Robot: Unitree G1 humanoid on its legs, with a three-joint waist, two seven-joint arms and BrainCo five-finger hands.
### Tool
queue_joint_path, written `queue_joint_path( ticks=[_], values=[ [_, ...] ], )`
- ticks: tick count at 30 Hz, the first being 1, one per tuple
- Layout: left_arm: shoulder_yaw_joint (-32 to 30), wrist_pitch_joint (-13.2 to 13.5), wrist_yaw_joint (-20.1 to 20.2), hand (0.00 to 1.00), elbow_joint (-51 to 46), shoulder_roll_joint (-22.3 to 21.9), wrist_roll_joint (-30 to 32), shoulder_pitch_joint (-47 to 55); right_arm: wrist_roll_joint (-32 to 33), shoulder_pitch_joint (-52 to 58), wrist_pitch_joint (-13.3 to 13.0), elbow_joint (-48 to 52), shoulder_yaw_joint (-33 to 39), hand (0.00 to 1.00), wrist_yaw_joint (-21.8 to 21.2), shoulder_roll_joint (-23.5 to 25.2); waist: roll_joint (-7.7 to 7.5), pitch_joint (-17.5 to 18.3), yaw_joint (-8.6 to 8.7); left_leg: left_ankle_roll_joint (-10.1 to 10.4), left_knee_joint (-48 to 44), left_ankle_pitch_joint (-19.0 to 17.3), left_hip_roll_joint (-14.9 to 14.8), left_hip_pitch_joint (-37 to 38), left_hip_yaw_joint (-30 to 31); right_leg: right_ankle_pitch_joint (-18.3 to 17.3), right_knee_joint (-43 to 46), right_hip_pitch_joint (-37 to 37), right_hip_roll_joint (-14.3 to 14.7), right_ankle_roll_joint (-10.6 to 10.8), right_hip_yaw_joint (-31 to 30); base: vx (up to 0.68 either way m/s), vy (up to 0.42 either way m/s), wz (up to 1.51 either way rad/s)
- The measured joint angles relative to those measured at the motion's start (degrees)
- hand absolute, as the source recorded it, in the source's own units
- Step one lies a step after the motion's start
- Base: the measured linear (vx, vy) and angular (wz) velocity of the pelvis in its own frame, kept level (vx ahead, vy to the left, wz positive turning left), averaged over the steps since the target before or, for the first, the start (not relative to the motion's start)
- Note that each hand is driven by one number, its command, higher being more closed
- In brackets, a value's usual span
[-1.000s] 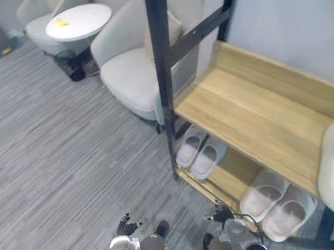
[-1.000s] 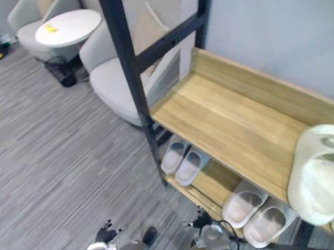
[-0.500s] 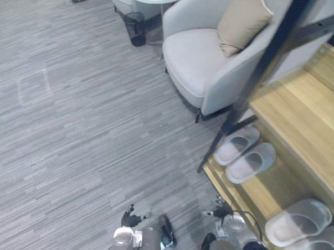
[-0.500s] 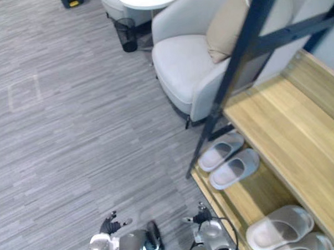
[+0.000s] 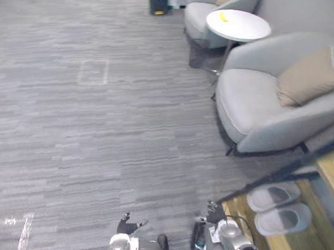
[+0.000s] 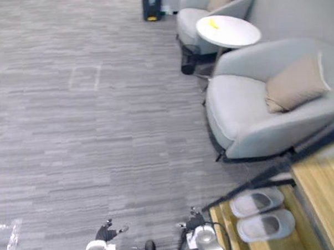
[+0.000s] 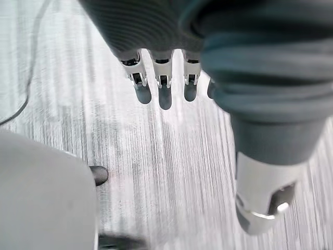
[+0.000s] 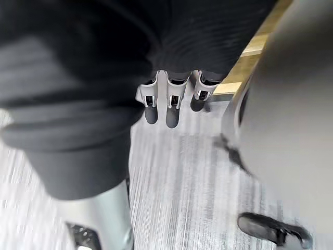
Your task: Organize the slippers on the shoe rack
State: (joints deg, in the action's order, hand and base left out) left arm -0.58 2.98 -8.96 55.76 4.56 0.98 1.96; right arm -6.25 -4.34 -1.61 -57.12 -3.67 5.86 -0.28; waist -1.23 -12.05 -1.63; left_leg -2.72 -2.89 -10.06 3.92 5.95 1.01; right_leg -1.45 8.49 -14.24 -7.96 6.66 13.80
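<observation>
Two pale slippers (image 5: 272,197) lie side by side on the low wooden shelf of the shoe rack (image 6: 319,193), just behind its slanted black bar. A grey armchair (image 5: 255,110) with a tan cushion (image 5: 309,77) stands near the rack on the grey striped floor (image 5: 101,133). The left hand (image 7: 164,88) hangs over the floor with straight fingers and holds nothing. The right hand (image 8: 171,101) hangs the same way, also empty.
</observation>
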Motion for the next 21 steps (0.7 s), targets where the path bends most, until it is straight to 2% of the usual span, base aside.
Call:
queue_joint_path(
  ticks=[2,3,4,5,7,8,9,11,12,13,14,15,16,17,18,19,21],
  values=[
    [-0.82,0.09,-0.2,0.0,-0.06,0.17,0.0,0.62,-0.02,0.34,0.19,-0.17,-0.69,0.0,-0.02,0.07,-1.04,0.49,0.14,0.41,-2.38,-3.18,0.33,0.88,4.13,1.97,-0.24,-0.02,-0.03,-2.45,-2.03,0.45,-0.277,1.31],
    [-1.65,0.2,-0.83,0.0,-0.05,-0.1,-0.11,1.19,-0.06,0.49,0.21,-0.18,-1.03,0.0,-0.21,-0.11,-1.24,1.02,0.34,1.66,-6.69,-6.32,-0.68,0.21,6.85,4.71,2.54,0.26,0.62,-5.43,-1.32,0.56,-0.306,1.2],
    [-3.09,0.32,-0.92,0.0,-0.02,-0.85,-0.18,1.68,-0.1,0.37,0.31,-0.49,-1.05,0.0,-0.24,0.03,0.85,1.99,0.18,3.01,-10.69,-8.38,-3.45,-1.1,7.68,2.3,3.96,0.48,2.32,-6.17,1.08,0.59,-0.28,0.95],
    [-3.77,0.32,-0.9,0.0,0.0,-1.24,-0.21,1.69,-0.09,-0.11,0.34,-0.54,-1.08,0.0,-0.25,0.11,1.3,2.29,-0.01,3.87,-13.77,-8.73,-4.41,-2.98,7.33,1.74,4.17,0.55,2.99,-6.74,2.42,0.7,-0.291,0.65],
    [-6.35,0.36,-0.83,0.0,-0.36,-2.04,-0.79,1.28,-0.06,-0.97,0.36,-0.53,-1.8,0.0,-0.23,0.05,1.78,1.89,-0.21,6.07,-27.22,-7.66,-6.44,-9.38,4.51,0.57,0.84,3.82,4.89,-7.89,4.64,0.61,-0.251,0.5],
    [-8.67,0.36,-0.88,0.0,-0.97,-2.68,-1.55,0.6,0.1,-1.21,0.44,-0.45,-3.45,0.0,-0.15,-0.09,2.45,0.41,-0.6,7.57,-41.33,-6.47,-10.63,-14.68,-1.29,0.08,-3.17,9.75,7.13,-8.63,6.07,0.51,-0.215,0.36],
    [-9.76,0.45,-0.92,0.0,-2.33,-2.8,-2.4,0.43,0.24,-1.01,0.53,-0.48,-4.32,0.0,-0.12,0.37,2.42,-0.57,-2.05,5.74,-50.21,-7.69,-15.43,-16.99,-7.82,-0.66,-5.79,14.76,8.76,-9.27,6.58,0.48,-0.194,0.29],
    [-9.78,0.59,-0.89,0.0,-4.19,-2.58,-2.81,0.24,1.46,-1.46,0.41,-0.35,-5.67,0.0,-0.03,0.63,1.19,-1.12,-2.93,5.11,-52.11,-8.71,-17.53,-21.09,-12.45,-2.09,-7.14,18.57,8.65,-8.86,7.23,0.41,-0.117,0.09],
    [-9.83,0.67,-0.9,0.0,-4.78,-2.61,-2.87,-0.08,1.96,-2.28,0.37,-0.12,-5.62,0.0,0.15,0.27,1.09,-1.24,-3.34,5.95,-48.97,-9.43,-17.42,-24.28,-13.51,-2.44,-7.48,19.46,8.17,-8.78,7.72,0.37,-0.033,0.06],
    [-10.22,0.71,-0.91,0.0,-5.14,-2.59,-3.09,-0.4,1.97,-2.73,0.36,-0.04,-5.47,0.0,0.37,0.14,0.7,-1.46,-3.61,5.77,-46.42,-9.49,-16.88,-25.68,-14.14,-2.9,-7.72,19.82,7.52,-8.11,7.82,0.35,0.054,0.05],
    [-11.08,0.84,-0.92,0.0,-5.77,-2.56,-3.34,-1.0,1.97,-3.53,0.35,0.07,-5.34,0.0,0.76,-0.07,0.04,-2.07,-4.01,5.25,-38.54,-8.76,-15.04,-28.43,-14.9,-4.39,-7.98,20.87,5.73,-6.27,8.46,0.38,0.127,0.2],
    [-11.35,1.01,-0.91,0.0,-5.81,-2.71,-3.35,-1.28,1.97,-3.51,0.28,0.18,-5.18,0.0,1.0,-0.13,-0.04,-2.23,-4.04,4.89,-33.23,-7.02,-13.89,-29.83,-14.68,-5.14,-8.06,21.65,4.95,-5.47,9.44,0.4,0.157,0.4],
    [-11.42,1.28,-0.9,0.0,-6.03,-2.98,-3.37,-1.3,1.97,-3.2,0.29,0.15,-4.78,0.0,1.02,-0.1,-0.19,-2.38,-4.4,4.68,-25.45,-3.16,-12.54,-30.69,-14.48,-6.42,-8.06,22.87,4.14,-4.08,10.39,0.47,0.224,0.47],
    [-11.53,1.38,-0.87,0.0,-6.29,-3.38,-3.53,-1.23,1.97,-2.87,0.28,0.1,-4.19,0.0,1.03,-0.03,0.4,-2.15,-4.83,4.06,-20.0,3.53,-11.6,-30.63,-13.9,-7.67,-8.01,24.26,3.86,-2.76,10.96,0.42,0.197,0.54],
    [-11.93,1.46,-0.86,0.0,-6.72,-3.34,-3.49,-1.49,1.93,-2.88,0.36,-0.01,-3.95,0.0,1.06,0.5,-1.46,-2.58,-5.9,1.32,-18.07,7.59,-9.03,-29.07,-14.13,-8.79,-8.11,25.6,2.5,-2.1,10.92,0.51,0.223,0.53],
    [-12.16,1.71,-0.91,0.0,-6.84,-3.04,-3.66,-1.47,1.9,-2.9,0.18,-0.05,-3.92,0.0,0.94,1.14,-2.58,-2.53,-6.21,0.54,-17.96,6.85,-7.74,-29.01,-13.98,-7.92,-7.68,25.52,1.55,-2.98,10.96,0.49,0.204,0.56],
    [-14.24,1.55,-0.87,0.0,-6.74,-3.08,-4.72,-1.49,1.75,-3.47,-0.14,0.1,-3.36,0.0,0.96,2.27,-3.05,-2.61,-7.14,-0.67,-21.27,2.74,-6.61,-28.19,-13.03,-5.29,-4.86,26.81,0.29,-1.05,10.53,0.52,0.226,0.37]
  ],
)
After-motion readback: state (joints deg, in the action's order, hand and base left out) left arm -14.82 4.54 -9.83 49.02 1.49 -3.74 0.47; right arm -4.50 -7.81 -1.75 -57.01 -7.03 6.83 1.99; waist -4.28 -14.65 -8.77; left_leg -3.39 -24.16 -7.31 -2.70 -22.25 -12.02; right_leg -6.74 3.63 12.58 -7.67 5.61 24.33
